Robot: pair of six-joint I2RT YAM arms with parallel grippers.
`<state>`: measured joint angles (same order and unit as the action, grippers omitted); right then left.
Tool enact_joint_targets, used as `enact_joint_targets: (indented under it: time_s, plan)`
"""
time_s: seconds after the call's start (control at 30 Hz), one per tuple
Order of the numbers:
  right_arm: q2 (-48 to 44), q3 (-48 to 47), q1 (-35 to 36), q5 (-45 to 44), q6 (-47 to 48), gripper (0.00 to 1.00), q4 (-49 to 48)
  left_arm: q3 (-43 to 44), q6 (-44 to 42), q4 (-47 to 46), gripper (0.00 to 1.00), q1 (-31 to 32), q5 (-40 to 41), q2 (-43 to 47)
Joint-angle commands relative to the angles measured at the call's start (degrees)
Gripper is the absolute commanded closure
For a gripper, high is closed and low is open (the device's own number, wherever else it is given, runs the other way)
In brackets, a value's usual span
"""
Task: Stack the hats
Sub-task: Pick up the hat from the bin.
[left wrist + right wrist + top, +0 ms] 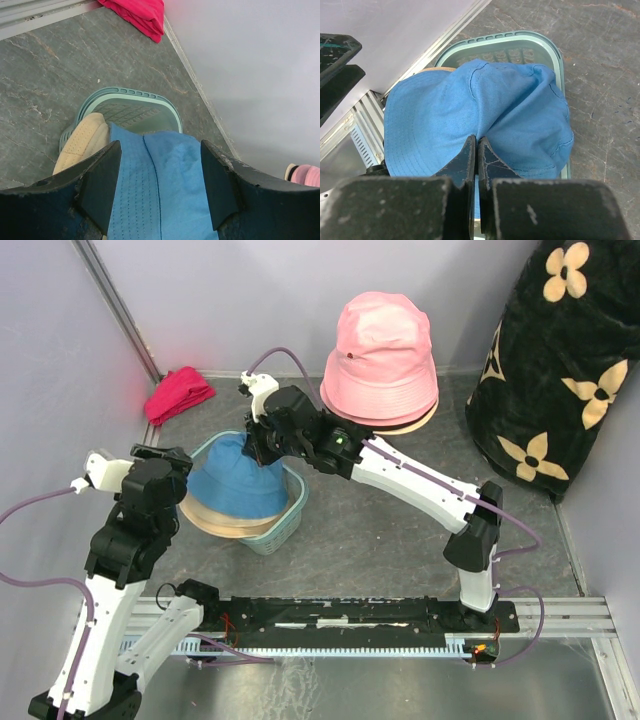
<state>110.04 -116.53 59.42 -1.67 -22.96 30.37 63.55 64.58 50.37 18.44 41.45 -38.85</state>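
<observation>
Hats stand in two piles on the grey, stone-patterned counter (400, 540). The blue hat (238, 485) sits over a beige hat (205, 522) in a mint-green plastic basket (290, 512) at front left. The pink hat (380, 350) is well apart at the back, with a pale brim (405, 425) of what looks like another hat showing under it. The right gripper (477, 145) is pressed shut on top of the blue crown and seems to be pinching a fold of cloth, since the fabric peaks up to it. The left gripper (160, 185) is spread wide with the blue hat's side lying between its jaws; I can't tell whether the pads touch it. My guess is that the blue hat is being handled by its crown. To do that well, I'd move it straight up or down so the soft brim doesn't drag the beige hat or tip the light basket, and the wide gripper could steady the lower brim. A thin pinch of cloth could slip, so slow travel seems wise. Pale lilac walls close in the counter, with a metal rail along the near edge. A red cloth bundle (178, 393) lies in the back left corner, and a black bag with cream flowers (560, 360) leans at the right.
</observation>
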Motion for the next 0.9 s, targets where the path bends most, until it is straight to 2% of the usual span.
enact_joint_targets:
  time_s: [0.0,0.43,0.87]
  plan:
    - [-4.35,-3.76,-0.01,-0.82,2.21,0.99,-4.82,0.17,2.16,-2.91,0.28,-0.16,0.34,-0.66]
    - [-7.04,-0.11,-0.02,-1.36,2.75,0.99,-9.22,0.05,2.05,-3.1,0.29,-0.18,0.31,-0.81]
    - [-6.2,-1.06,-0.01,-1.1,3.58,0.99,-7.44,-2.61,4.85,-3.0,0.29,-0.13,-2.17,0.87]
